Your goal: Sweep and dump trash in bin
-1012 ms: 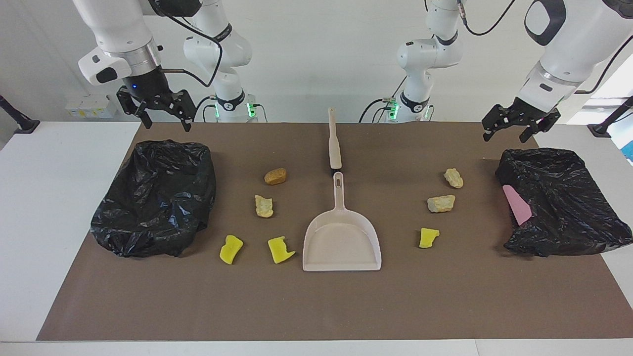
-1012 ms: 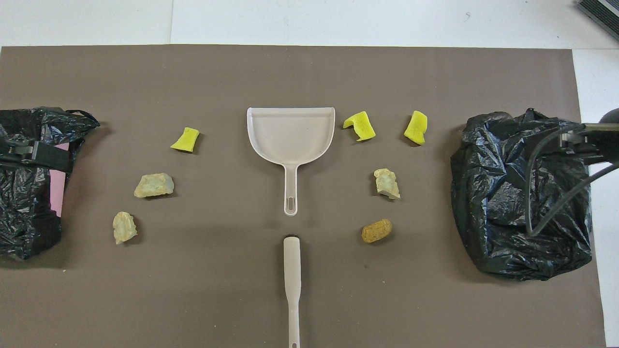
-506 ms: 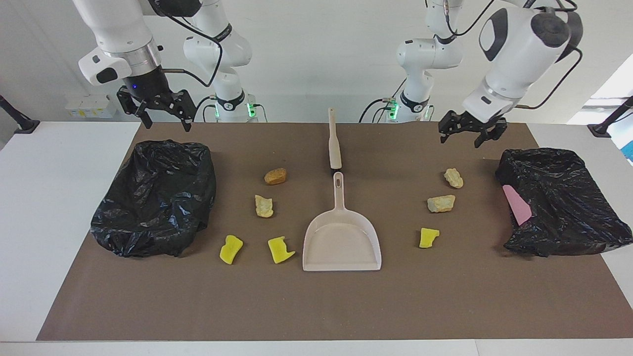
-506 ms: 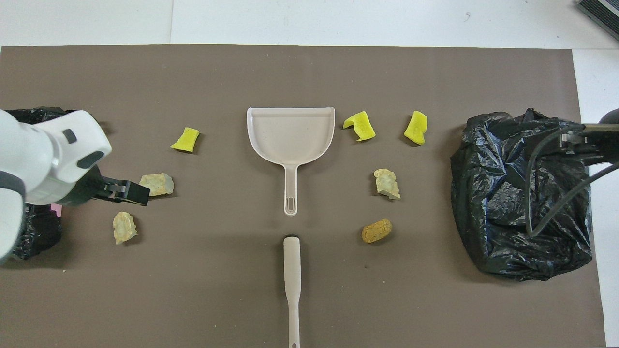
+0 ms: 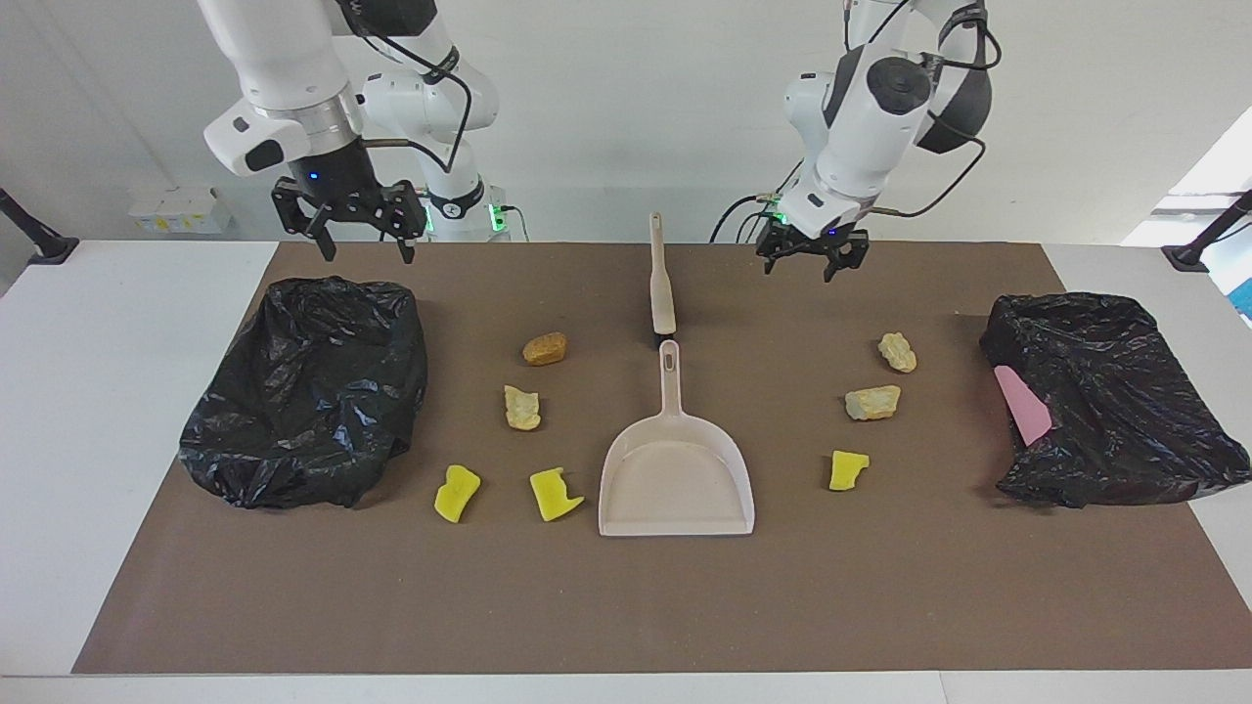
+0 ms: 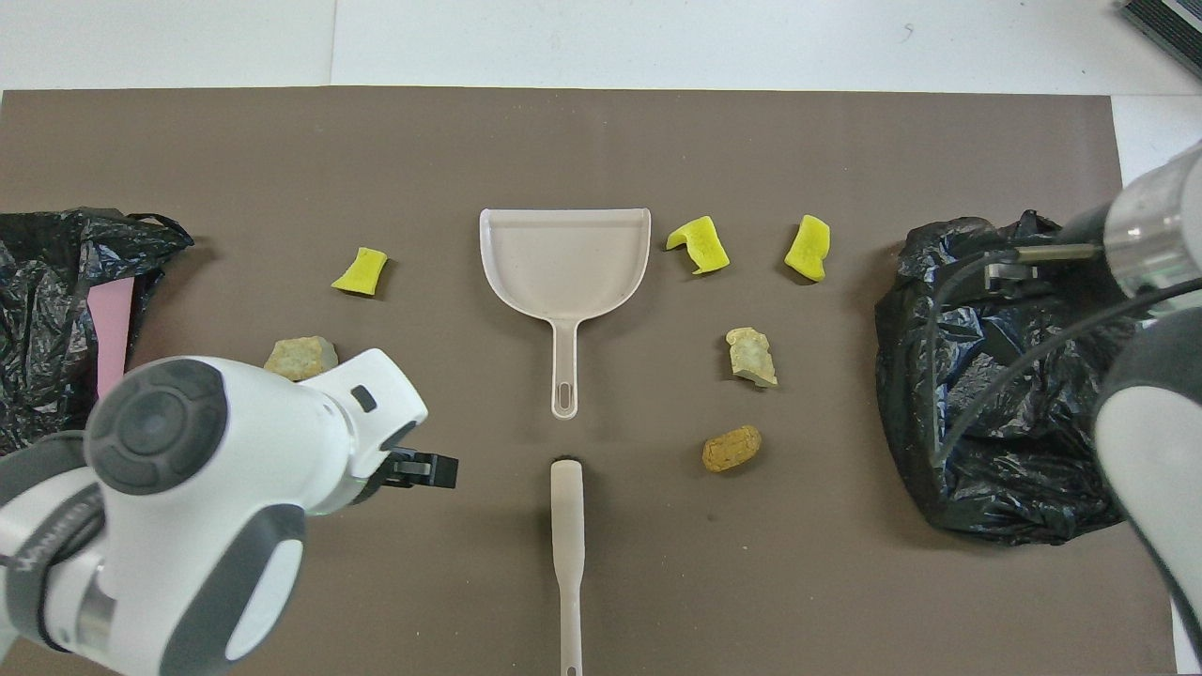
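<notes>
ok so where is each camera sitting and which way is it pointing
Facing view: high across the table, looking back at the robots; both arms show from base to hand, the left gripper and the right gripper raised and holding nothing.
Overhead view: high above the robots' end, looking forward and steeply down; the left arm's wrist enters from the bottom corner, the right arm's from the other edge.
Shared: the dustpan, the brush, the trash chunks and both black bags, seen half a turn apart.
</notes>
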